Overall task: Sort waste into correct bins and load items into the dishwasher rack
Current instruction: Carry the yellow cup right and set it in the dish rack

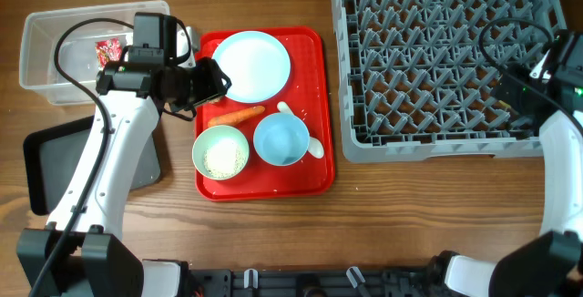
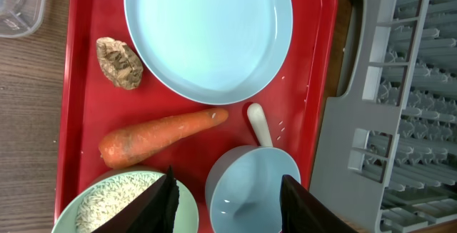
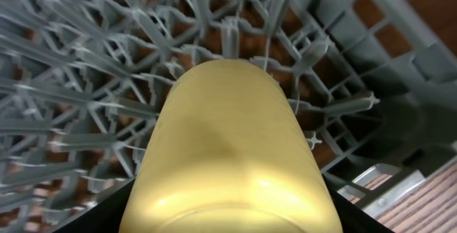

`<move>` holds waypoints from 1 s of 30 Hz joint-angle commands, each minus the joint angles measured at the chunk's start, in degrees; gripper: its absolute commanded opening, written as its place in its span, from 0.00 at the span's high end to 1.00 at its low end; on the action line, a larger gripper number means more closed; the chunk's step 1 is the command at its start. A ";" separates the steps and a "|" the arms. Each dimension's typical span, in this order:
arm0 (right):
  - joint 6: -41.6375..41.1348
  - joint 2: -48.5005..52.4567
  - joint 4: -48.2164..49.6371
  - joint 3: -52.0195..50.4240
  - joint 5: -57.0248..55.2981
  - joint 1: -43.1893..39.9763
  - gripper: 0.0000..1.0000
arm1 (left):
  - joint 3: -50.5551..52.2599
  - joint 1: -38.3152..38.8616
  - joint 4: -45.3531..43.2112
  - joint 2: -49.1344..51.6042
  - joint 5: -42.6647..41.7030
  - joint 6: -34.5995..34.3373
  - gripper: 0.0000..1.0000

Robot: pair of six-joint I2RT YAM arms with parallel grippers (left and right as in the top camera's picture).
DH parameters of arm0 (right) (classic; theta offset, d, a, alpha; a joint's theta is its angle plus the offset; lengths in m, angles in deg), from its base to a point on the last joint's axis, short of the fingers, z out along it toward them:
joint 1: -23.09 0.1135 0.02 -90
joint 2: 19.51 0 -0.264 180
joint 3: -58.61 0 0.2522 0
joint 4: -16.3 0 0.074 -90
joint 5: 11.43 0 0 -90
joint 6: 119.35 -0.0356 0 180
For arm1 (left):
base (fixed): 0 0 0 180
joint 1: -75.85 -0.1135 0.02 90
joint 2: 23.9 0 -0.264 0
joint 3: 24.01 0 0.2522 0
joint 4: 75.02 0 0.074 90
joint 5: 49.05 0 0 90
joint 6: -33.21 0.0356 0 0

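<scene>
Overhead, bare wooden table [image 1: 410, 224] is lying open along the bottom of the frame. A pale blue round plate [image 1: 253, 65], orange carrot [image 1: 239, 114], pale green rice-filled bowl [image 1: 220, 151] and pale blue bowl [image 1: 281, 139] are crowding the red rectangular plastic tray [image 1: 311, 78], leaving only its lower edge and right strip bare. In the right wrist view, a small yellow cup [image 3: 228, 154] is blocking the centre, with upright pegs of the large grey plastic crate [image 3: 86, 83] standing close around it.

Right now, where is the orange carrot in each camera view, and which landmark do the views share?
Overhead: carrot left of centre, on the red tray, just below the pale blue plate.
Left wrist: carrot lies centre-left, below the same plate.
Right wrist: not in it; only the small yellow cup over the rack.
Shared landmark: the pale blue plate.
</scene>
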State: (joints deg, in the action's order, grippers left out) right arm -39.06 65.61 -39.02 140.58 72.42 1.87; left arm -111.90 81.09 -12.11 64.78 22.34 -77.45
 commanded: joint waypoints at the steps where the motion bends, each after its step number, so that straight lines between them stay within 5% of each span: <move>1: 0.72 2.51 0.26 1.05 -0.50 -0.20 0.31 | -0.48 -0.26 0.07 -1.05 0.72 0.96 0.53; 3: 0.72 2.86 0.61 1.05 0.04 -0.20 0.19 | -0.48 -0.26 0.07 -1.05 0.72 0.96 0.52; 10: 0.74 2.56 2.58 1.11 7.17 -0.20 0.00 | -0.48 -0.26 0.48 -1.05 0.72 0.96 0.50; 18: 4.79 0.48 8.63 1.14 45.16 0.57 0.02 | -0.46 -0.26 1.55 -1.05 0.74 0.98 0.46; 24: 3.74 -2.99 9.92 1.14 43.52 9.68 0.05 | -0.46 -0.26 3.23 -1.05 5.40 0.96 0.43; 30: 3.52 -4.37 9.51 1.11 32.20 26.80 0.10 | -0.46 -0.26 7.08 -1.05 12.11 0.92 0.25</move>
State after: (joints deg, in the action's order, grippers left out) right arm -35.52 62.44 -29.29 140.69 110.61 20.08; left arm -111.90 81.09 -6.19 64.78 28.85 -76.82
